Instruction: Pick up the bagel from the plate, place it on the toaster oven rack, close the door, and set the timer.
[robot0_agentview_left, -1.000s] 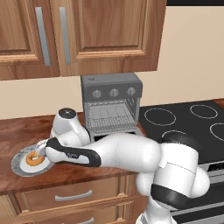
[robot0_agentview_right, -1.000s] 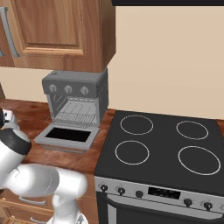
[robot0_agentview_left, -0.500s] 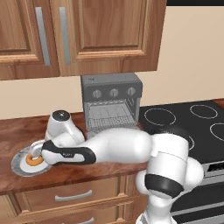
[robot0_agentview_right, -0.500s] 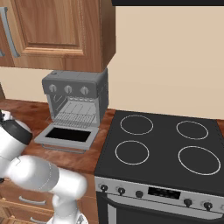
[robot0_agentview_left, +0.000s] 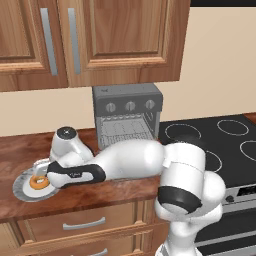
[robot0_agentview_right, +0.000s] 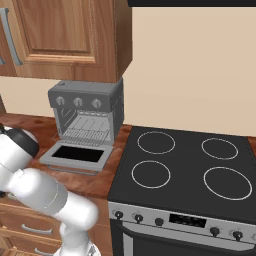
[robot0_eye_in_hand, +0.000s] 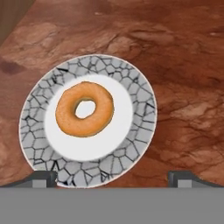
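The bagel (robot0_eye_in_hand: 85, 109), a golden-orange ring, lies left of centre on the plate (robot0_eye_in_hand: 131, 131), whose rim is grey and cracked-looking. My gripper (robot0_eye_in_hand: 113, 177) hangs just above the plate's near edge, open, its two fingertips (robot0_eye_in_hand: 41, 177) spread wider than the bagel and holding nothing. In the left base view the bagel (robot0_agentview_left: 38, 182) and plate (robot0_agentview_left: 22, 190) sit at the counter's left end, with the gripper (robot0_agentview_left: 44, 173) right beside them. The toaster oven's door (robot0_agentview_right: 77, 155) lies folded down flat, and the wire rack (robot0_agentview_right: 87, 135) shows inside the cavity.
The toaster oven (robot0_agentview_left: 127, 102) stands at the back of the wooden counter (robot0_eye_in_hand: 183, 65), three knobs (robot0_agentview_right: 77, 102) across its top. A black stove (robot0_agentview_right: 185, 165) is to its right. Wall cabinets (robot0_agentview_left: 90, 40) hang overhead. The counter's front edge runs close to the plate.
The forearm has risen higher over the counter and the hand has edged slightly left toward the plate. Bagel, plate and oven door have not moved.
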